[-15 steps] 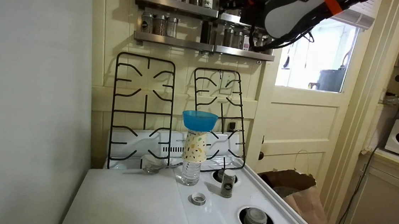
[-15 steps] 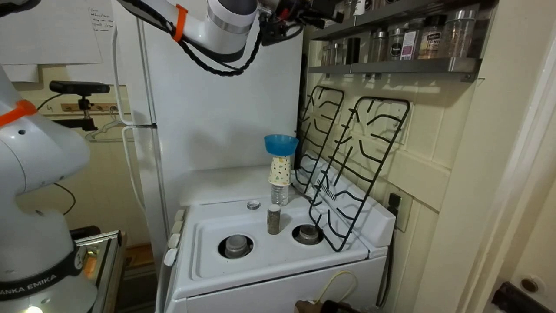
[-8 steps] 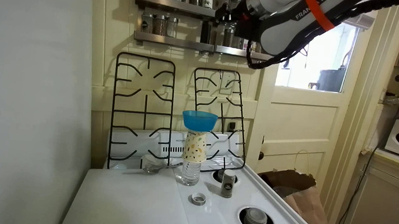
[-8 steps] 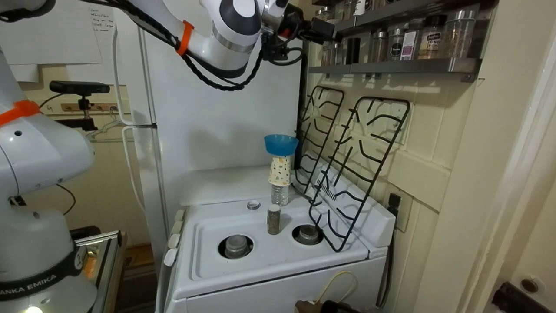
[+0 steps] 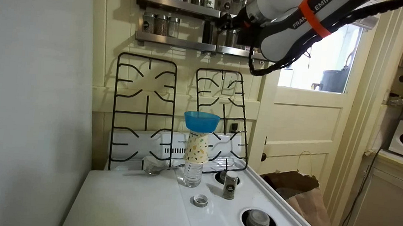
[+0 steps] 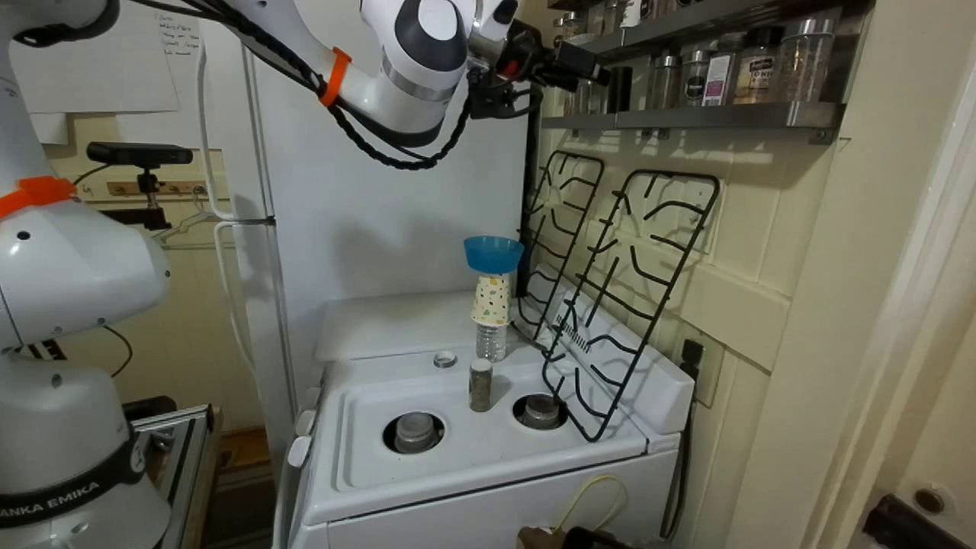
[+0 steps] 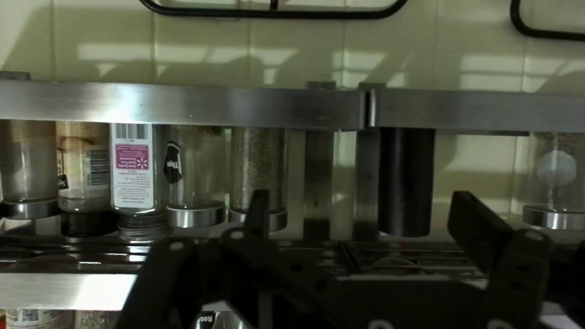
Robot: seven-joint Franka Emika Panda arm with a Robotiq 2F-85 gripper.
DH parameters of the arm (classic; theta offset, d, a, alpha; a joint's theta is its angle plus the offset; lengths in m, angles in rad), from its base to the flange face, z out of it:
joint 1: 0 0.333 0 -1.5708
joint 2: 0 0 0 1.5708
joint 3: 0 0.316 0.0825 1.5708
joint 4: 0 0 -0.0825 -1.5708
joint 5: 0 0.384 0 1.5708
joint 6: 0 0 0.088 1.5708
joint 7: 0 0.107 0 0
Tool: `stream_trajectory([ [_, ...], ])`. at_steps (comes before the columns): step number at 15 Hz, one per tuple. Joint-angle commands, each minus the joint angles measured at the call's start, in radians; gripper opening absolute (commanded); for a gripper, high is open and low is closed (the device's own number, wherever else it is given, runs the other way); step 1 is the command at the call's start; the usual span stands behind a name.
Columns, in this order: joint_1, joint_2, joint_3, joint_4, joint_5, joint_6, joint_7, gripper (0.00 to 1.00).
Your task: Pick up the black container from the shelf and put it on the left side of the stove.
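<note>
Nothing lifted yet, all the carrying ahead

By my reckoning the job is only at the reaching stage. The black container [image 7: 406,183] stands upright on the lower tier of the shelf [image 5: 173,41], just left of the join between its two sections. The gripper [image 7: 360,201] is up in front of it, jaws wide apart and nothing held; in the wrist view the container shows within that gap, well off centre. How near they are in depth I can't tell. Closing, lifting clear, carrying down and setting it on the left side of the stove [image 5: 214,221] all look left to do; that side is broad, flat and white.

The container is a smooth, dull black cylinder, straight-sided, with no label that I can see. The shelf has a flat, brushed-metal lip that hides the container's foot (so I'd guess it must come up before it comes out). Spice jars [image 7: 196,178] of clear glass with bright metal lids stand on both sides, with some room between. Below, a ribbed clear bottle [image 5: 192,177] stands just right of that flat half, topped by a speckled cup [image 5: 197,148] and a smooth blue bowl [image 5: 201,123]. Thin black grates [image 5: 146,113] are propped on end at the far edge.
</note>
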Motion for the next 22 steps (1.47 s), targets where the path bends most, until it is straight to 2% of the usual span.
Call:
stream_trajectory([
  [1, -0.025, 0.005, 0.024, 0.004, 0.003, 0.015, 0.002, 1.00],
  [3, -0.061, 0.010, 0.068, 0.009, 0.007, 0.028, 0.004, 1.00],
  [13, -0.420, 0.004, 0.432, 0.121, 0.023, 0.074, -0.002, 1.00],
  [18, -0.592, -0.039, 0.600, 0.152, 0.041, 0.085, 0.021, 1.00],
  [19, -0.602, -0.031, 0.642, 0.139, 0.214, 0.083, -0.148, 1.00],
  [22, -0.673, -0.055, 0.728, 0.165, 0.385, 0.086, -0.258, 1.00],
])
